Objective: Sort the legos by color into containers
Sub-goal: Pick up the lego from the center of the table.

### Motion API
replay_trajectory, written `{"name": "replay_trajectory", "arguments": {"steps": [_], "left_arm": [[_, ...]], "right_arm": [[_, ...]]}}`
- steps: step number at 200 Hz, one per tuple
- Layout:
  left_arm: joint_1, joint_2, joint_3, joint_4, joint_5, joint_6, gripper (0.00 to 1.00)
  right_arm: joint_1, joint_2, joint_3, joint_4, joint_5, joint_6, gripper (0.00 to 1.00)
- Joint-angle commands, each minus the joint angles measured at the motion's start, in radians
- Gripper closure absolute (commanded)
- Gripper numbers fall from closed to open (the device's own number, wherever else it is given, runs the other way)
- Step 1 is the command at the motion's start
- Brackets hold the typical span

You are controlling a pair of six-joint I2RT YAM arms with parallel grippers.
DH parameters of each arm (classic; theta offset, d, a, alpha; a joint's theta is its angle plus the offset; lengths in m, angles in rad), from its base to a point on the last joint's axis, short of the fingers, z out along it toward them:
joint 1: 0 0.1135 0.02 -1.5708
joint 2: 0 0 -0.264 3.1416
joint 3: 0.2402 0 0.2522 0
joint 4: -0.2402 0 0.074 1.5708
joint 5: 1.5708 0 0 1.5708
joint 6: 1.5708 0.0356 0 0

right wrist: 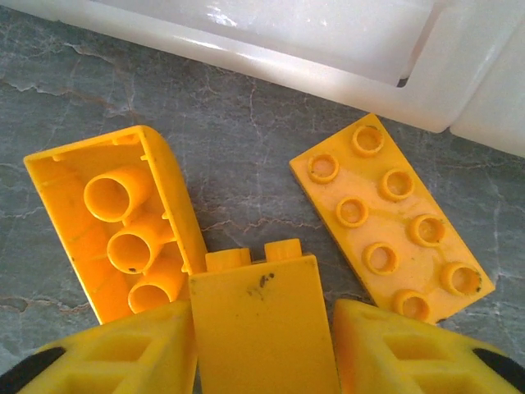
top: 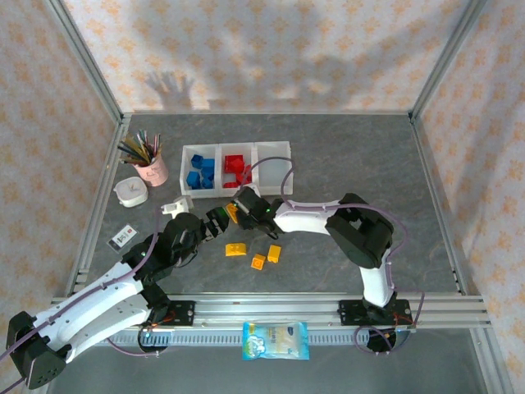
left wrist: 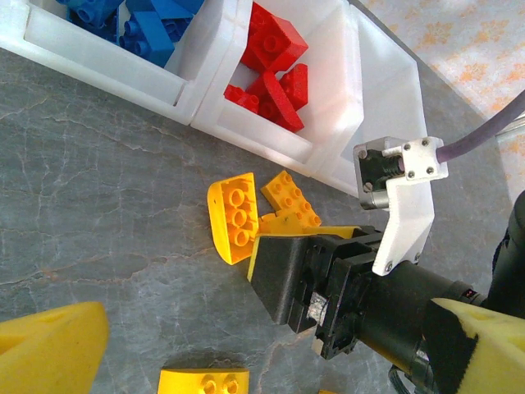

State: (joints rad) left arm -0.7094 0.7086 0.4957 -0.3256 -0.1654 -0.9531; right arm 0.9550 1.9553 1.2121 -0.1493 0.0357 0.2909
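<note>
A yellow brick (right wrist: 261, 312) is sitting clamped between the closed-in fingers of the right gripper (right wrist: 262, 357), just in front of the containers (top: 236, 164) on the grey table (right wrist: 246, 156). An upturned yellow brick (right wrist: 115, 222) is lying on one side of it and a flat 8-stud plate (right wrist: 390, 222) on the other. In the top view, blue legos (top: 200, 172) are filling the left bin and red legos (top: 235, 170) the middle one. 3 more yellow bricks (top: 258, 262) are lying nearer the bases. The left gripper (left wrist: 262, 336) is hovering close by, spread wide and gripping nothing.
</note>
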Motion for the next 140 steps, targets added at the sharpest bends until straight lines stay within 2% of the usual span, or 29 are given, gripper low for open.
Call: {"name": "replay_trajectory", "arguments": {"steps": [1,45,106,140], "left_arm": [[-0.005,0.0,-0.006,-0.001,-0.011,-0.006,0.01],[-0.005,0.003,0.001,-0.009,-0.012,-0.001,0.01],[-0.004,0.005,0.007,-0.01,-0.017,0.004,0.01],[-0.005,0.01,0.009,-0.007,-0.014,0.004,0.01]], "right_arm": [[-0.002,-0.051,-0.008,-0.011,0.029,0.008,0.55],[-0.016,-0.061,-0.023,-0.017,0.024,0.018,0.63],[-0.02,-0.108,-0.07,-0.018,-0.003,0.012,0.63],[-0.02,-0.105,-0.097,-0.013,-0.013,0.019,0.59]]}}
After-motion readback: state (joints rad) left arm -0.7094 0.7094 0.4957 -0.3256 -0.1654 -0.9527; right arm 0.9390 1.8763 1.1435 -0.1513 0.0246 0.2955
